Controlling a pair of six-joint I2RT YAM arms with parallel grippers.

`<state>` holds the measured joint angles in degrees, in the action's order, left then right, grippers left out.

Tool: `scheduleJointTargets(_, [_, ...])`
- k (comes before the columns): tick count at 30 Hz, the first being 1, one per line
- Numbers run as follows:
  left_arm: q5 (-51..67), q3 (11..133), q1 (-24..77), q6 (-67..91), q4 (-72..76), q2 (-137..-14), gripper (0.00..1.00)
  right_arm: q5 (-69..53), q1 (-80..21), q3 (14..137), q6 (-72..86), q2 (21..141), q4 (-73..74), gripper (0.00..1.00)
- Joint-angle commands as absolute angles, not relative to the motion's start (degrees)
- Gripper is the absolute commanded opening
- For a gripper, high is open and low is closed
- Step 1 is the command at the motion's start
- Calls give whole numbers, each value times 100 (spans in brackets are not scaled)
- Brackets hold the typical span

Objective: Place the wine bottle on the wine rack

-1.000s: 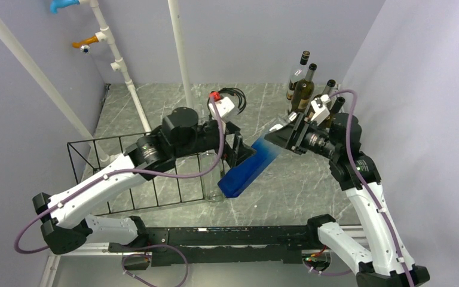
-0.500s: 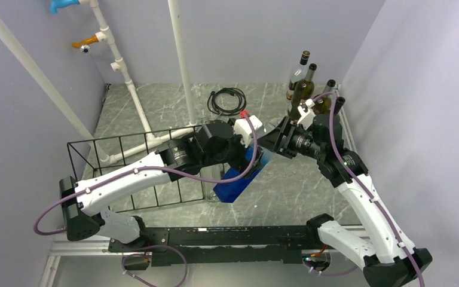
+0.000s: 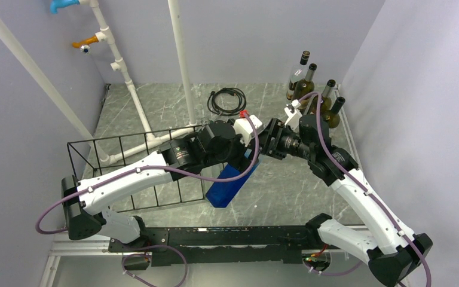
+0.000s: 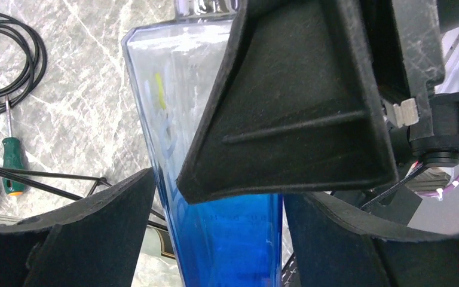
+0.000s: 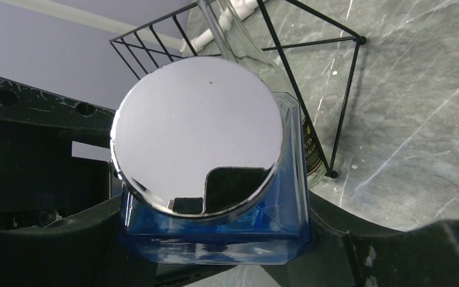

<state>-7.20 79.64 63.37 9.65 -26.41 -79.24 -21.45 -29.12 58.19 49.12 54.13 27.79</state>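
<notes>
The wine bottle (image 3: pixel 226 184) is square blue glass with a round silver cap (image 5: pixel 197 131). It hangs tilted in the air just off the right end of the wine rack (image 3: pixel 125 143), a low black wire frame. My right gripper (image 3: pixel 263 146) is shut on the bottle's shoulder below the cap (image 5: pixel 215 239). My left gripper (image 3: pixel 246 160) is open around the bottle's body (image 4: pixel 227 239), with thin gaps beside its fingers (image 4: pixel 113 227). The right gripper's black finger (image 4: pixel 287 107) lies over the glass.
A clear glass bottle (image 5: pixel 239 36) lies in the rack's right end behind its wire (image 5: pixel 345 107). Several dark bottles (image 3: pixel 311 89) stand at the back right. A black cable coil (image 3: pixel 226 100), a green screwdriver (image 4: pixel 12 164) and white pipes (image 3: pixel 137 101) lie behind.
My left arm came down and brought its open jaws around the bottle. My right arm has carried the bottle left and lower, deeper between the left fingers.
</notes>
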Motion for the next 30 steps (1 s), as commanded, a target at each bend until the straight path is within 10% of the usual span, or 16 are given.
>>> scheduleJointTargets(1, [-736,8086,6376,829,-2613,-7845,83,-2312,-3070,6246,5448,5335,1631,0])
scheduleJointTargets(8, [-711,7948,6383,741,-2640,-7749,83,-2335,-3170,6346,5481,5384,1433,0])
scheduleJointTargets(16, [-836,7790,6381,552,-2531,-7521,46,-2416,-3189,6318,5497,5304,1190,0])
scheduleJointTargets(19, [-1011,7690,6381,440,-2427,-7362,14,-2389,-3189,6276,5445,5305,1155,0])
scheduleJointTargets(22, [-1225,7561,6381,323,-2292,-7132,0,-2364,-3190,6303,5368,5405,1190,10])
scheduleJointTargets(30, [-1757,7099,6381,74,-1775,-6265,0,-2619,-3190,6681,5265,5797,993,53])
